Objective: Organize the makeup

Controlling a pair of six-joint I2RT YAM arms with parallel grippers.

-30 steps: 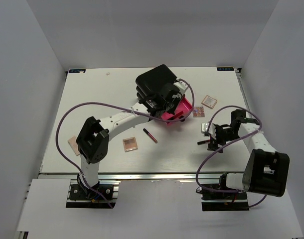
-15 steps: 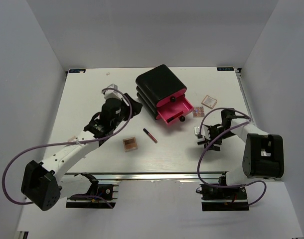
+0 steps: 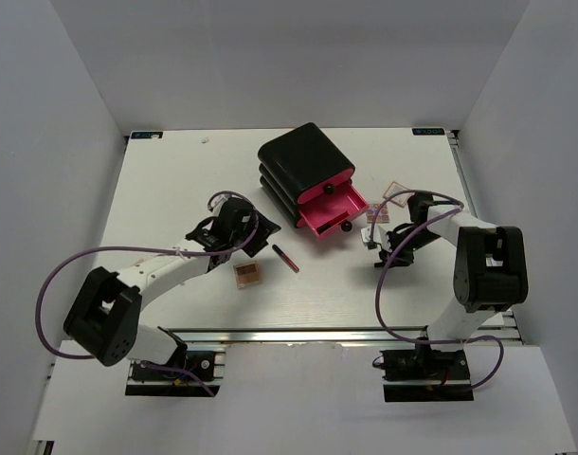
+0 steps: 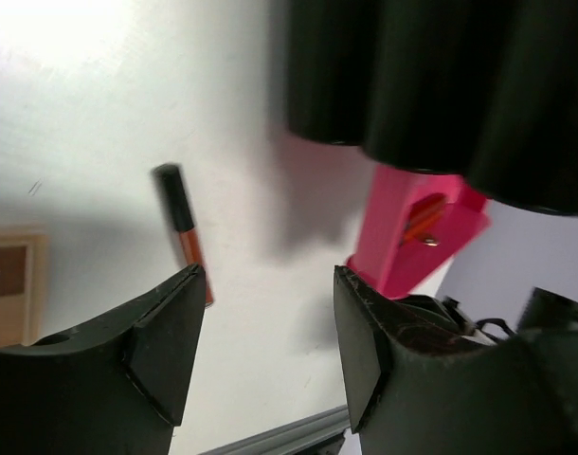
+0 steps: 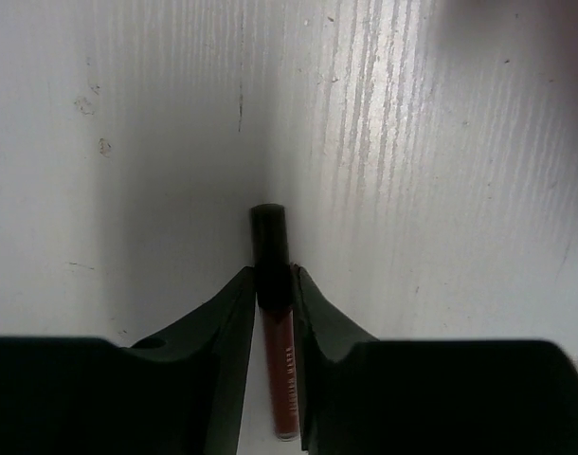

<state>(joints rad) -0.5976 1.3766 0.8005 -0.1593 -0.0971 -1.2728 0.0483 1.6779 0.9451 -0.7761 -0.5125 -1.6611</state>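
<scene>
Right jaws around stick point(image 5: 275, 327), nearer drawer point(image 3: 319, 220)

- Black three-drawer box point(image 3: 304, 163) at table point(image 3: 166, 180) centre-back, middle pink drawer point(image 3: 329, 211) pulled open.
- Black-and-red stick point(image 3: 285, 257) lies in front of the box; square palette point(image 3: 247, 274) just left of it.
- Left gripper point(image 3: 254, 237) low, near the stick, fingers unclear.
- Right gripper point(image 3: 380, 248) low, right of the drawer.
- Second palette point(image 3: 398, 192) behind the right arm.

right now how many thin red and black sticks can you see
3. One stick lies on the table near the open pink drawer; another stick is clamped in the right gripper, and a third lies in the open drawer. More may be hidden in the drawer unit.
</scene>
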